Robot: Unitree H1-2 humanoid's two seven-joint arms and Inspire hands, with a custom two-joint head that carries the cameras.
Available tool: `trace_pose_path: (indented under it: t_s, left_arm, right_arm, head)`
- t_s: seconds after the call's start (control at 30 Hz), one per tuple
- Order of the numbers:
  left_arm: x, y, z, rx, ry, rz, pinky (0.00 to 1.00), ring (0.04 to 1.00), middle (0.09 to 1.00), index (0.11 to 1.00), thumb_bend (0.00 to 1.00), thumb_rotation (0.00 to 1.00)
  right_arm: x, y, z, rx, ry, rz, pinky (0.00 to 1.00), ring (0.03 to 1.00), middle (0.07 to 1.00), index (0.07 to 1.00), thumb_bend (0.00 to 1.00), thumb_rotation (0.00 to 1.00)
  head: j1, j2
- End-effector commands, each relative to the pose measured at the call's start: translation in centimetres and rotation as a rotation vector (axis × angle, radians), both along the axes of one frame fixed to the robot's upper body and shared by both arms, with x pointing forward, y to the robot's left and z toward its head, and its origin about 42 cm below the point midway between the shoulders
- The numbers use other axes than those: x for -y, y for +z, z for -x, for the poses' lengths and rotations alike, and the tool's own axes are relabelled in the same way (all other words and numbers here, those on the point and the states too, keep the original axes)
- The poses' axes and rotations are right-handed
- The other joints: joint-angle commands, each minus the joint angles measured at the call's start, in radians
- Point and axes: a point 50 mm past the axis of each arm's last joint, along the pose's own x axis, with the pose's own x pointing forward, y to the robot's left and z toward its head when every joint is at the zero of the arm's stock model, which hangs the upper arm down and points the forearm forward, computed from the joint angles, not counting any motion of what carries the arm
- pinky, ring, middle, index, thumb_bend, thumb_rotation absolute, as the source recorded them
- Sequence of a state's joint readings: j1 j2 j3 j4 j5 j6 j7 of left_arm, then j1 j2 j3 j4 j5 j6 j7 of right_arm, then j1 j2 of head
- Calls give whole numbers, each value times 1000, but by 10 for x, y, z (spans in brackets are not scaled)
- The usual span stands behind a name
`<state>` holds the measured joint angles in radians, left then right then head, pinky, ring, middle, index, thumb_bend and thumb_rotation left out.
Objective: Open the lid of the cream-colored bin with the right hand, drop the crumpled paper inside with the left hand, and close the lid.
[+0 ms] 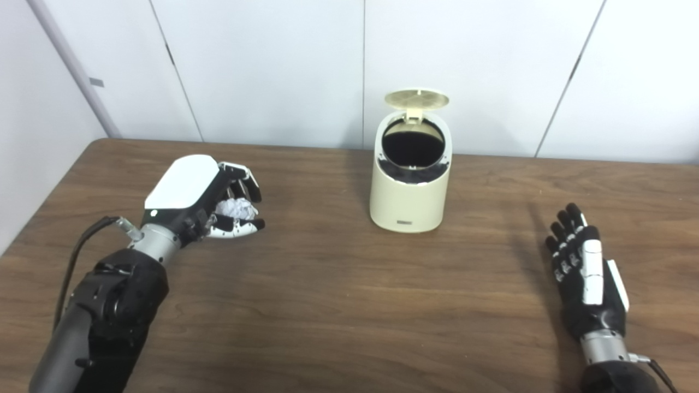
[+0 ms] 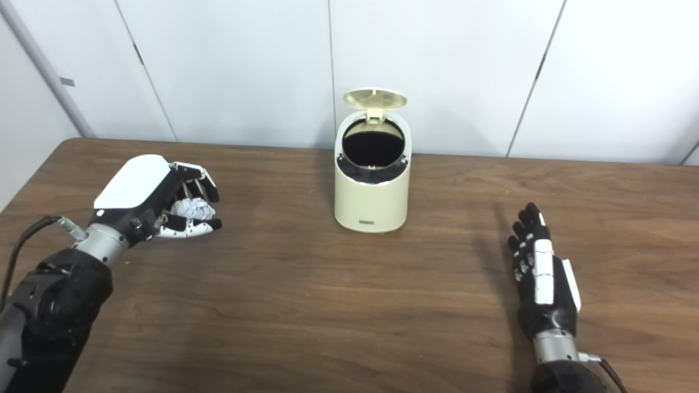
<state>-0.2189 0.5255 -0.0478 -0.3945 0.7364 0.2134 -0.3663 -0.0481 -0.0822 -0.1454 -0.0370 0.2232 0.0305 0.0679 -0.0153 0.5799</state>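
At centre frame, near the far edge of the wooden surface (image 1: 338,305), the cream-colored bin (image 1: 409,191) stands with its lid (image 1: 416,99) tipped up and back, its dark mouth open. Left of centre, the left hand (image 1: 205,199) has its fingers (image 1: 243,185) curled around the crumpled paper (image 1: 236,208), hovering some way above the surface, well apart from the bin. At lower right, the right hand (image 1: 587,273) hovers with fingers straight and spread, holding nothing. The drop seems next: lift the paper clear above the rim, centre it over the mouth, then release. Nothing lies between; only the raised lid behind the opening needs avoiding.
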Motion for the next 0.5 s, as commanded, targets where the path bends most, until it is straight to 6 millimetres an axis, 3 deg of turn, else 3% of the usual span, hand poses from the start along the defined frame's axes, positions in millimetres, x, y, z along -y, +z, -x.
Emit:
trace_pose_path:
  t_s: [0.0,0.47]
  left_arm:
    - [5,22,-9,82,-19,-10,295,387,472,499,472,0]
    - [36,39,-27,83,-73,20,345,391,461,499,473,0]
  right_arm:
    - [-7,-8,1,-23,-1,-7,1000,987,981,961,441,907]
    - [-16,-14,1,-24,-4,-8,1000,966,960,957,449,895]
  head:
    - [-3,-4]
    - [-26,-25]
